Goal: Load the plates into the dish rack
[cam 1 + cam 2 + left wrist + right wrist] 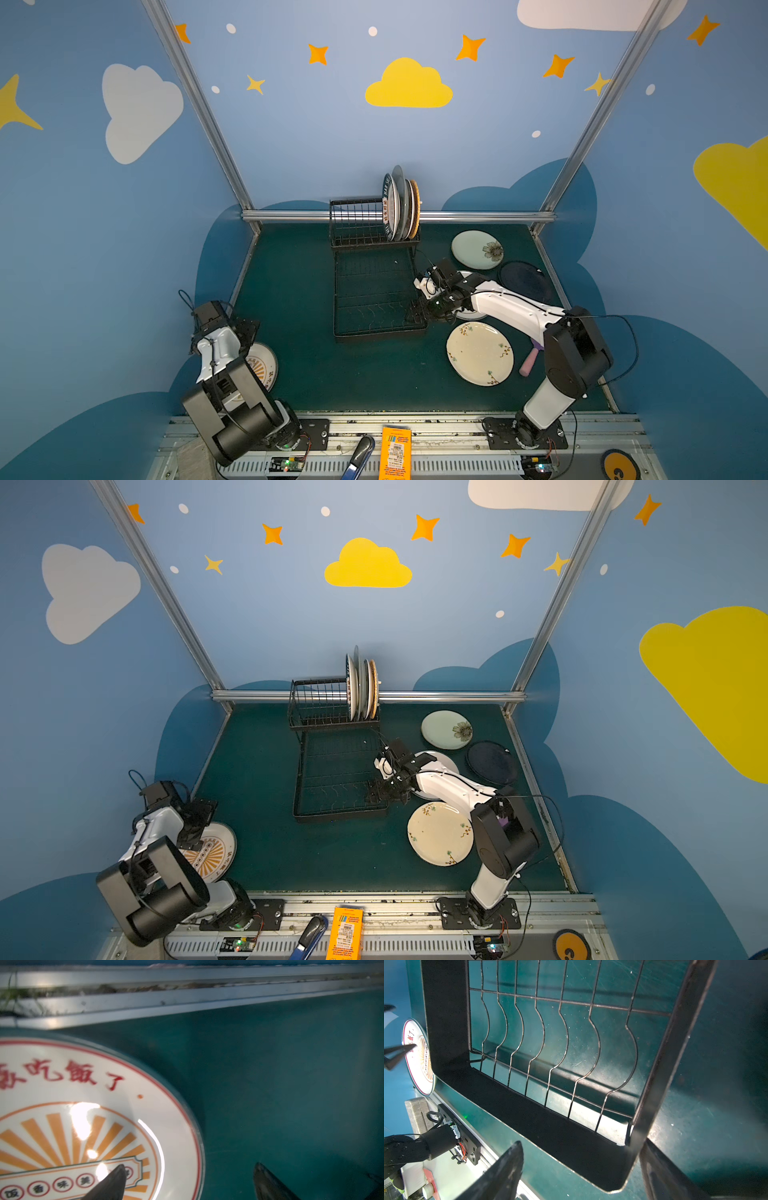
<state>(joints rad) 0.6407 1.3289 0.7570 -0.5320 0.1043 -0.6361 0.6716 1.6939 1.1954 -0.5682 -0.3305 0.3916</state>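
The black wire dish rack (376, 328) (338, 812) stands mid-table, with several plates (401, 208) upright in its raised basket. Lying flat on the right are a pale green plate (476, 249), a navy plate (525, 280), a cream floral plate (480, 353) and a white plate (469, 316) half hidden under the right arm. At the near left, my left gripper (189, 1167) is open astride the rim of the sunburst plate (104, 1095) (216, 850). The open right gripper (580, 1147) (415, 316) straddles the rack's near right corner (550, 1126).
A pink handle (528, 361) lies beside the right arm's elbow. An orange box (395, 455) and a blue-and-black tool (359, 455) rest on the front rail. The aluminium frame rail (187, 995) runs close beyond the sunburst plate.
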